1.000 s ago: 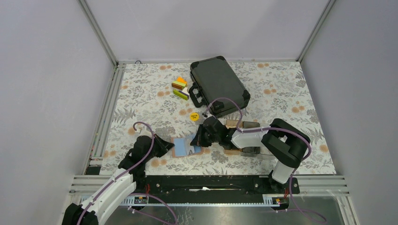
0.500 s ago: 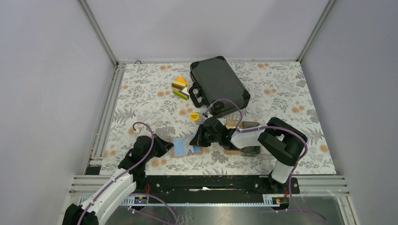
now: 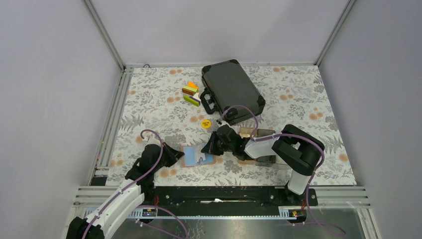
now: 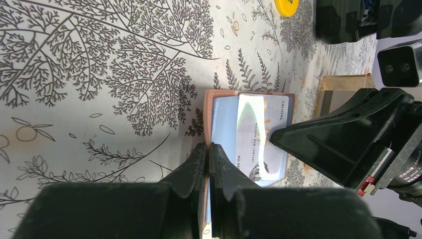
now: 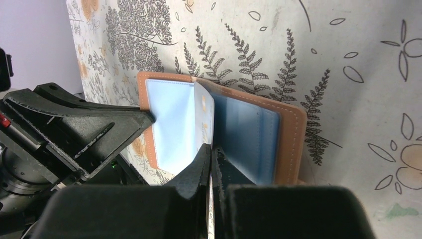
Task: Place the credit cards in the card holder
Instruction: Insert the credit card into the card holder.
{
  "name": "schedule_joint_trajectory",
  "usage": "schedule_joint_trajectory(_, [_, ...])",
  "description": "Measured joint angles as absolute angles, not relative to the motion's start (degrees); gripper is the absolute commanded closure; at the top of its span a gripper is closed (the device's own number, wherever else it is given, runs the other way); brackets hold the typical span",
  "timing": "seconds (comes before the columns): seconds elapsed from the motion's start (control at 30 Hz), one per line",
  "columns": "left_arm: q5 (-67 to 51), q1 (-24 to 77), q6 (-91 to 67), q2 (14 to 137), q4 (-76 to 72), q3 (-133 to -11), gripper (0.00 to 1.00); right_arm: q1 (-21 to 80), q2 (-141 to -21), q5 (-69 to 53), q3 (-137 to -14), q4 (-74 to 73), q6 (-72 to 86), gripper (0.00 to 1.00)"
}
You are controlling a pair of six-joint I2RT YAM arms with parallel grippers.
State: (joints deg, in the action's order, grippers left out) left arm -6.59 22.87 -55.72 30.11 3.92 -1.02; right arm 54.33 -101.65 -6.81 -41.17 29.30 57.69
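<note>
The salmon-pink card holder (image 3: 190,155) lies open on the floral cloth, blue-grey pockets up. My left gripper (image 3: 175,155) is shut on its left edge; the left wrist view shows the jaws (image 4: 208,147) pinching the holder's rim (image 4: 224,124). My right gripper (image 3: 209,148) is shut on a white-grey credit card (image 4: 250,134) and holds it on edge over the holder's inside. In the right wrist view the card (image 5: 203,117) stands between the light left pocket and the dark right pocket (image 5: 249,137), with my right gripper (image 5: 211,149) closed on it. No orange-yellow card shows.
A black hard case (image 3: 231,92) lies at the back. Coloured blocks (image 3: 190,93) sit left of it, and a round yellow disc (image 3: 205,123) lies just behind the holder. A clear compartment tray (image 3: 261,133) sits under my right arm.
My right gripper has shifted the white-grey card slightly nearer and further over the open holder. My left gripper has stayed shut on the holder's edge.
</note>
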Motion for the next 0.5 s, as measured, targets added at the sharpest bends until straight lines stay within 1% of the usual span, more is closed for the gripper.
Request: schedule_joint_trajectory(0.5, [-6.4,22.9,-55.6,30.1,4.3,-1.0,1.0,54.8,-102.4,-6.6,-41.4,29.7,57.6,1.0])
